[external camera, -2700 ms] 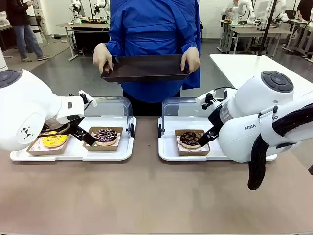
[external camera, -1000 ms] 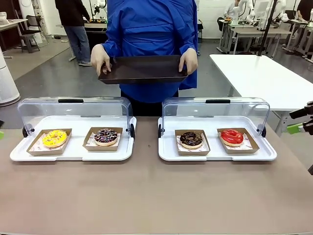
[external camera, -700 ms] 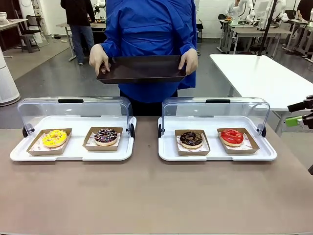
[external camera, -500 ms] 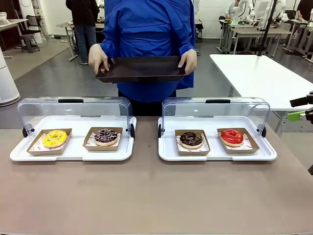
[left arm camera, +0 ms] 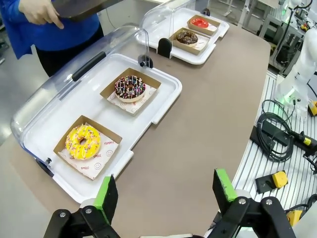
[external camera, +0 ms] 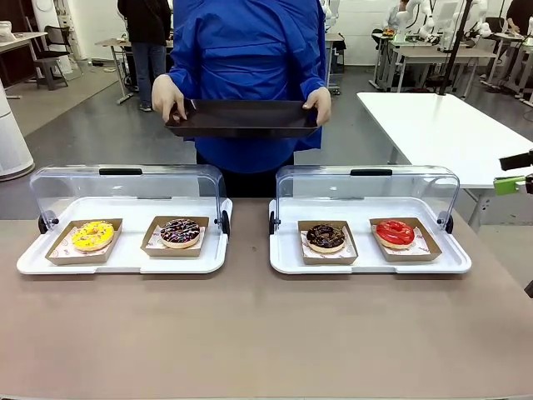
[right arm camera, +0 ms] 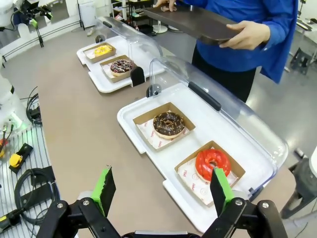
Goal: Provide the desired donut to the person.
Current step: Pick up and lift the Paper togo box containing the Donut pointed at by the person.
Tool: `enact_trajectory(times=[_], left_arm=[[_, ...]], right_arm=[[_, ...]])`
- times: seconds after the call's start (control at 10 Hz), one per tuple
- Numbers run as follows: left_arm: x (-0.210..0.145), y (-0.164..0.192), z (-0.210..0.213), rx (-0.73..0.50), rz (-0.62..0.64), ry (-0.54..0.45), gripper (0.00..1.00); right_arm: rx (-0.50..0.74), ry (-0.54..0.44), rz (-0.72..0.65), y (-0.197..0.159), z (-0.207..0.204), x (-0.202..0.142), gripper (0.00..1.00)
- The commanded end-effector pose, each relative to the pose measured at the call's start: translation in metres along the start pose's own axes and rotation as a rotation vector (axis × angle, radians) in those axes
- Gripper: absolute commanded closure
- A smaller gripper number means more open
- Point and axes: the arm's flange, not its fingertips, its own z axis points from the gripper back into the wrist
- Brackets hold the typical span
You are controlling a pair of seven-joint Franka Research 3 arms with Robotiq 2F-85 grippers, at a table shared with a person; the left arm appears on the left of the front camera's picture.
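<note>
Left hand [left arm camera: 163, 188] and right hand [right arm camera: 161, 187] both wide open, empty, off the desk's [external camera: 250, 333] ends. Donuts [external camera: 326, 237] sit boxed along its far edge. The person [external camera: 250, 50] just holds a tray [external camera: 241, 118], so guessing could grab the wrong one

Front view: we face the person [external camera: 246, 50] across the table [external camera: 250, 342] from its near edge, close and angled slightly down.
Left wrist view: high off the table's left end, looking down along it past our left fingers [left arm camera: 105, 192].
Right wrist view: mirrored from the right end, past our right fingers [right arm camera: 104, 191].
Shared by all three: left donut tray [external camera: 125, 265], right donut tray [external camera: 366, 267].
</note>
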Motion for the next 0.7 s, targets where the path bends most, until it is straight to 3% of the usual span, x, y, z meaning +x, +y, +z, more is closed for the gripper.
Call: enact_trajectory(times=[0.0, 0.3, 0.4, 0.6], left_arm=[[-0.047, -0.067, -0.061, 0.019, -0.023, -0.035, 0.00], [-0.042, -0.064, -0.063, -0.006, -0.044, -0.025, 0.00], [0.004, -0.003, 0.000, 0.002, -0.009, -0.006, 0.00], [0.004, -0.003, 0.000, 0.002, -0.009, -0.006, 0.00]], right_arm=[[0.004, -0.018, 0.017, 0.017, -0.009, -0.013, 0.00], [-0.009, -0.012, 0.011, 0.016, -0.015, -0.013, 0.00], [-0.012, -0.002, -0.022, 0.017, -0.022, -0.011, 0.00], [0.003, 0.007, -0.002, 0.001, -0.003, 0.001, 0.00]])
